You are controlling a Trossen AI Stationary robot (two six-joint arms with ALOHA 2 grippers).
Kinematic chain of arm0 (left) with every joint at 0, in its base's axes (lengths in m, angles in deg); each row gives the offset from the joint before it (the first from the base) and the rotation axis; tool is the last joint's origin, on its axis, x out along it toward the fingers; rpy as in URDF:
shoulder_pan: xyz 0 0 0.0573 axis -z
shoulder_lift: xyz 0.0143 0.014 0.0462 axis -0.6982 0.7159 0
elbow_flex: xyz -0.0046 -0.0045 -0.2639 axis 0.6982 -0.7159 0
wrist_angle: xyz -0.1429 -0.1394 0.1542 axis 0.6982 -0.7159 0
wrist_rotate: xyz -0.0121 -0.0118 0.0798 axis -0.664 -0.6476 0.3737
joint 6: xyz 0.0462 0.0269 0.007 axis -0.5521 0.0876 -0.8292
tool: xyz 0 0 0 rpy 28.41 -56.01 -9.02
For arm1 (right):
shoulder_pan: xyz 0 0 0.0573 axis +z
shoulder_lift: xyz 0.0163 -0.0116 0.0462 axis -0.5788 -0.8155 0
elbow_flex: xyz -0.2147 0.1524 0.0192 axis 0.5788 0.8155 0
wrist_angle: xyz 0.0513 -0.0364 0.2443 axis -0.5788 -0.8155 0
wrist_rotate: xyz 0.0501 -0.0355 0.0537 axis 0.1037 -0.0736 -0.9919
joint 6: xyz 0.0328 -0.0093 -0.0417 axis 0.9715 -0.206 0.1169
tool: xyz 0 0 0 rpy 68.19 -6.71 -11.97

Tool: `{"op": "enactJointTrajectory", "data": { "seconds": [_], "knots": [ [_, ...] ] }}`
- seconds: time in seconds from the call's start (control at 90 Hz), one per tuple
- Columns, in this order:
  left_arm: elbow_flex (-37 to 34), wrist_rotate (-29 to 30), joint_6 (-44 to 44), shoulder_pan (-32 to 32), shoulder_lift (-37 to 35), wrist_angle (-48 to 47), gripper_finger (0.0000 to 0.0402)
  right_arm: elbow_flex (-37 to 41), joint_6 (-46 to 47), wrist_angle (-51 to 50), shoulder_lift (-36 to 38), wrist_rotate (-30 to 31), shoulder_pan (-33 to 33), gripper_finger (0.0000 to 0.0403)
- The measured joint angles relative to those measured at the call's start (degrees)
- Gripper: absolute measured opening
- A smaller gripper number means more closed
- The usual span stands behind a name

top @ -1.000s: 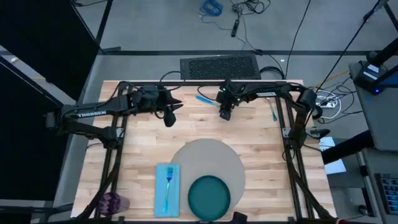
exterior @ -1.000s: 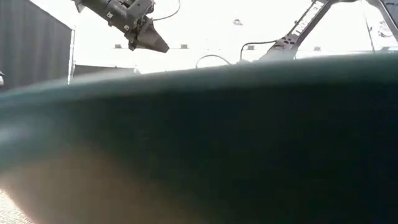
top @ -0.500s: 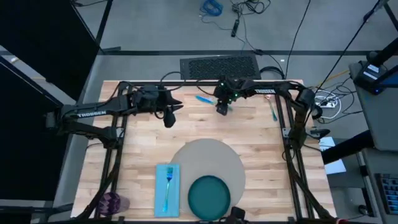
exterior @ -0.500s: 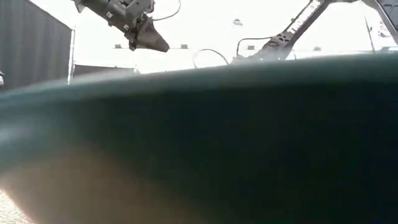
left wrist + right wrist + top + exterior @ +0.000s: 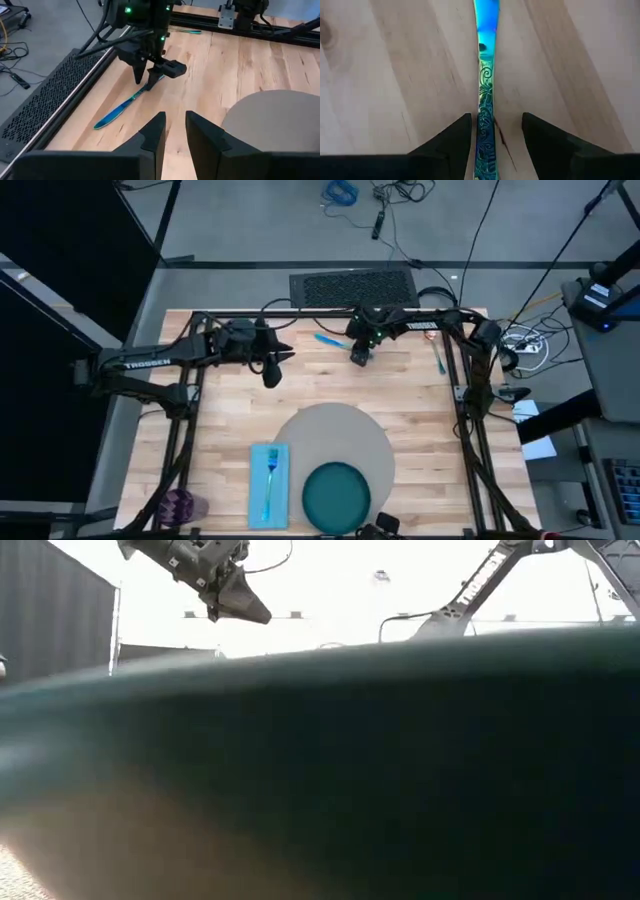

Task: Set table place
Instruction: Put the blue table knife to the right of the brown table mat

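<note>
The right pincer [image 5: 360, 356] is down at the tabletop [image 5: 420, 405] around twelve o'clock, its fingers [image 5: 451, 137] spread narrowly with the blue-handled knife [image 5: 486, 95] lying between them. The handle runs up the gap, and I cannot tell whether either finger touches it. From the left wrist, the knife [image 5: 122, 106] lies flat on the wood, one end under that pincer [image 5: 150, 80].

The left pincer [image 5: 270, 370] hangs above the tabletop at about eleven o'clock, holding nothing, its fingers [image 5: 152, 132] a narrow gap apart.

The grey mat [image 5: 325, 430] lies toward six o'clock, with the teal plate [image 5: 336, 495] on its near edge. At seven o'clock the napkin [image 5: 268, 490] lies beside the mat with a fork [image 5: 269, 475] on it, and the purple cup [image 5: 180, 505] stands at eight o'clock near the corner. Another utensil [image 5: 438, 360] lies at one o'clock, too thin to make out.

The low view is almost wholly blocked by the plate's [image 5: 400, 770] blurred rim; only the left pincer [image 5: 235, 600] and part of the right arm show above it.
</note>
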Motion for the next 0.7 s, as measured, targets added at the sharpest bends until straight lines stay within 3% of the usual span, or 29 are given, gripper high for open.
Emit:
{"op": "enactJointTrajectory", "data": {
  "seconds": [0.7],
  "knots": [
    [0.00, 0.00, -0.04, -0.02, 0.00, -1.92, 0.0061, -0.02, 10.48, -7.67, 0.00, 1.94, 2.28, 0.0017]
  ]
}}
